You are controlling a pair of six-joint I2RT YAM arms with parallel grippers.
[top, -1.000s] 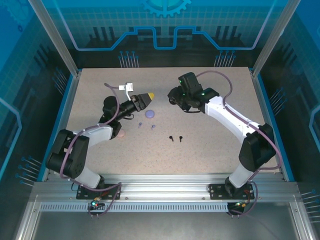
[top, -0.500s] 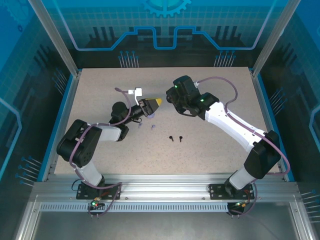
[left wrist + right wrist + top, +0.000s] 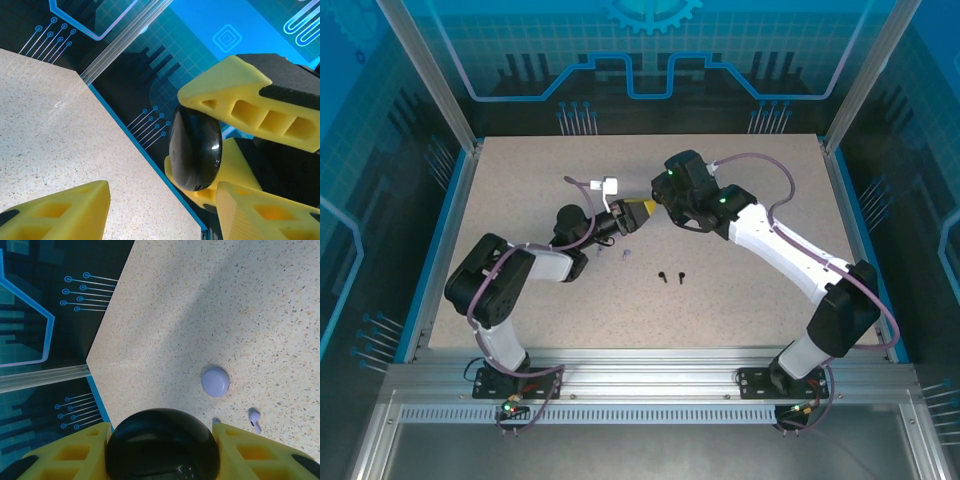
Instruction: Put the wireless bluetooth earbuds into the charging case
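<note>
My right gripper (image 3: 162,450) is shut on a round glossy black charging case (image 3: 162,445), held off the table. In the left wrist view the same black case (image 3: 195,147) hangs between the right gripper's yellow fingers (image 3: 250,95). It is just ahead of my left gripper (image 3: 162,210), which is open with nothing between its fingers. From above, the left gripper (image 3: 640,210) points right, almost tip to tip with the right gripper (image 3: 663,196). Two black earbuds (image 3: 662,276) lie on the table nearer the front. A lavender earbud (image 3: 254,418) lies loose by the right gripper.
A shut lavender case (image 3: 215,382) rests on the speckled table (image 3: 750,300) below the grippers. Another lavender bud (image 3: 626,253) lies under the left arm's wrist. A blue rim and glass walls (image 3: 840,200) bound the table.
The left arm swung right and its jaws narrowed as they came up to the held black case. The right arm rose a little and is still moving slowly.
</note>
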